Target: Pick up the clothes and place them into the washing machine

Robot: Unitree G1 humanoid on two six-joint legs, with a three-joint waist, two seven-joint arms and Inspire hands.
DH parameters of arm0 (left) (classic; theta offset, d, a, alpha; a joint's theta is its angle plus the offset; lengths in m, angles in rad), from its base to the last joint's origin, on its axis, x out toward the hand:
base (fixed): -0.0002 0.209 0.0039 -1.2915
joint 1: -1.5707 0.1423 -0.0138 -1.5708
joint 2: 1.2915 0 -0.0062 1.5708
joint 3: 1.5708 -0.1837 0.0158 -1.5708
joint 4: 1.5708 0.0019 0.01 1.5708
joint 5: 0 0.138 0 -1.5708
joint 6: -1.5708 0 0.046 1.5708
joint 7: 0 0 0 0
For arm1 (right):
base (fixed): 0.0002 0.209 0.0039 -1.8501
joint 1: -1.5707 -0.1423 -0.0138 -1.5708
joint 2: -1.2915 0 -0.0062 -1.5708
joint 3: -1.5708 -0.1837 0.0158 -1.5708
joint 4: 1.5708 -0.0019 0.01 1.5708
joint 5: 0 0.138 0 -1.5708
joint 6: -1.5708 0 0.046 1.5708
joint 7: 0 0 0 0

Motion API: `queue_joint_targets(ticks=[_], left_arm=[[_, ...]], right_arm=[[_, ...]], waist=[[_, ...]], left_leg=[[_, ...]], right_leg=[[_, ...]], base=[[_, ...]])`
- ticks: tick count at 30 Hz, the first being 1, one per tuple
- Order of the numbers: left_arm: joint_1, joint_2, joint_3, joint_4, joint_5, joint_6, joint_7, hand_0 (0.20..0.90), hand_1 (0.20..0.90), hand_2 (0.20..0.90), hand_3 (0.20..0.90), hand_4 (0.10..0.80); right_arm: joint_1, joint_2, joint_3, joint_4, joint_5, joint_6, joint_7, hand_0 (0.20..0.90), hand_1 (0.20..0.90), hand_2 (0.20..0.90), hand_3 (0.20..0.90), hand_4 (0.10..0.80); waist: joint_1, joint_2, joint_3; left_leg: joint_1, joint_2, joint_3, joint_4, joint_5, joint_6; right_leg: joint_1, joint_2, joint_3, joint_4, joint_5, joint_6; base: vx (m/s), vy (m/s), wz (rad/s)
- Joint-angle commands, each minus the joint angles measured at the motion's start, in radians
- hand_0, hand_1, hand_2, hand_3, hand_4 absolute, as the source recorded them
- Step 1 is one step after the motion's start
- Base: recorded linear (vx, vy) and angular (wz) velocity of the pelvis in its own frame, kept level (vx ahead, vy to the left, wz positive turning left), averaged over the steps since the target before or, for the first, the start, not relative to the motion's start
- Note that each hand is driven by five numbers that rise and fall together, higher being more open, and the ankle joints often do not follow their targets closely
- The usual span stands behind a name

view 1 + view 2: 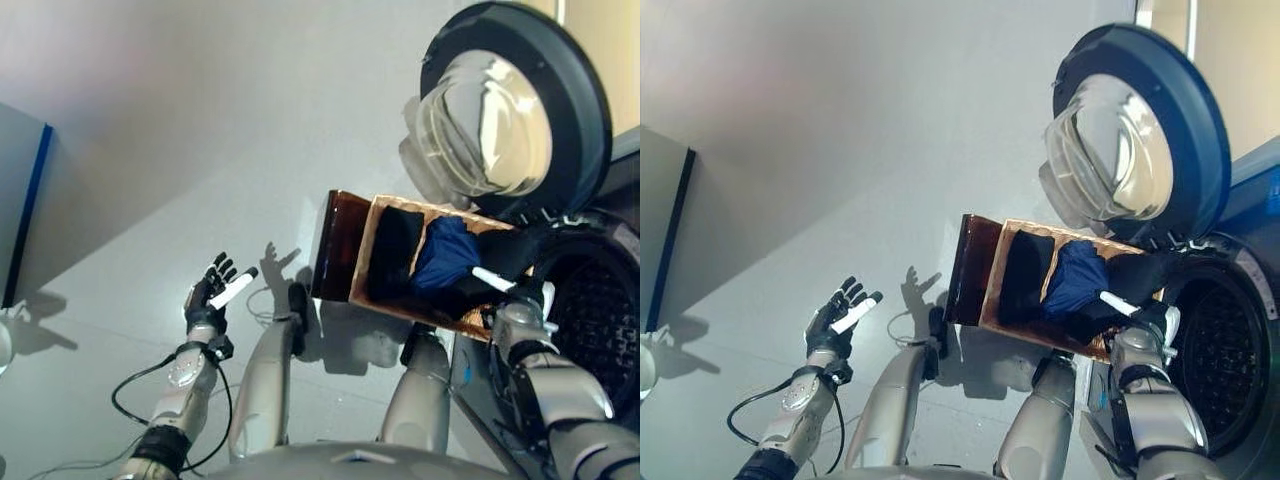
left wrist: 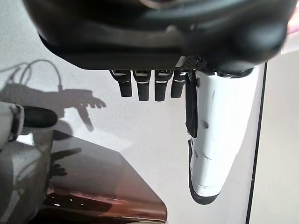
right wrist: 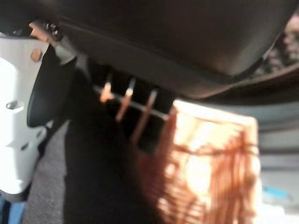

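A wicker basket (image 1: 345, 250) stands on a brown stand beside the washing machine, whose dark drum (image 1: 600, 320) is exposed and whose round door (image 1: 500, 110) is swung wide. In the basket lie a blue garment (image 1: 445, 255) and a black garment (image 1: 395, 250). My right hand (image 1: 515, 298) is at the basket's near corner by the drum mouth, curled on a black cloth (image 1: 522, 252) that stretches from the basket; the right wrist view shows this black cloth (image 3: 93, 177) under the fingers, with the basket (image 3: 205, 172) behind. My left hand (image 1: 208, 295) hovers open over the floor, left of the basket, holding nothing.
A grey panel with a blue edge (image 1: 25, 200) stands at the far left. Pale grey floor (image 1: 200, 150) spreads between it and the basket. The open door juts out above the basket's far side.
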Motion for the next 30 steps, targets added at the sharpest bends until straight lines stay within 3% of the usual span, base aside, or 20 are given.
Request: queue_joint_targets(ticks=[1,12,20,30], left_arm=[[-0.001,0.028,0.091,-0.008,-0.018,-0.091,0.004,0.9,0.9,0.9,0.9,0.8],[-0.014,-0.003,0.125,0.044,0.004,-0.102,0.0,0.9,0.9,0.9,0.9,0.8],[-0.024,-0.035,0.123,0.067,0.021,-0.119,0.0,0.9,0.9,0.9,0.9,0.8],[-0.024,-0.062,0.087,0.103,0.005,-0.129,0.002,0.9,0.9,0.9,0.9,0.8]], right_arm=[[0.0,-0.049,-0.039,-0.035,0.071,-0.101,0.001,0.2,0.2,0.2,0.2,0.3],[0.143,0.033,-0.044,-0.243,0.094,-0.164,0.032,0.2,0.2,0.2,0.2,0.3],[0.219,0.163,-0.191,-0.354,0.381,-0.301,0.103,0.2,0.2,0.2,0.2,0.3],[0.166,0.281,-0.338,-0.28,0.699,-0.42,0.121,0.2,0.2,0.2,0.2,0.3]], waist=[[-0.002,-0.022,-0.023],[-0.033,-0.06,-0.061],[-0.054,-0.054,-0.085],[-0.054,-0.021,-0.085]], left_leg=[[0.077,0.064,-0.058,0.025,-0.085,-0.111],[0.221,0.092,-0.042,-0.151,-0.009,-0.132],[0.283,0.107,-0.042,-0.19,-0.003,-0.14],[0.294,0.107,-0.047,-0.165,-0.021,-0.144]], right_leg=[[0.059,-0.016,0.014,-0.19,0.203,-0.001],[0.186,0.006,-0.01,-0.325,0.253,0.01],[0.239,0.01,-0.016,-0.339,0.245,0.015],[0.255,0.004,-0.021,-0.316,0.224,0.016]], base=[[0.059,-0.052,-0.05],[0.048,-0.04,-0.05],[0.041,-0.01,-0.04],[0.014,0.001,0.0]])
